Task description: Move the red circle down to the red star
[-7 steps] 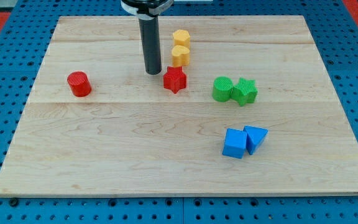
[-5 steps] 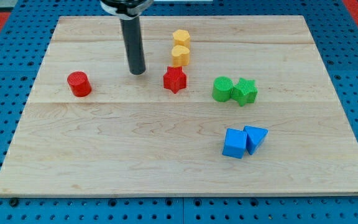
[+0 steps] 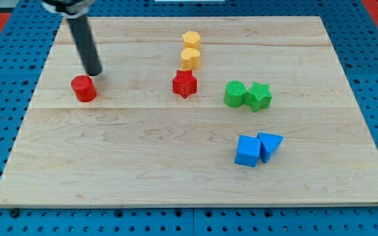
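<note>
My tip point(image 3: 94, 73), the bare lower end of a dark rod with nothing to open or close, rests on the pale wooden board point(image 3: 143, 164) just above and right of the red circle block point(image 3: 83, 88), close but contact unclear. The red star block point(image 3: 184, 84) lies well apart to the view's right, at about the same height, below two touching yellow blocks point(image 3: 190, 50)
</note>
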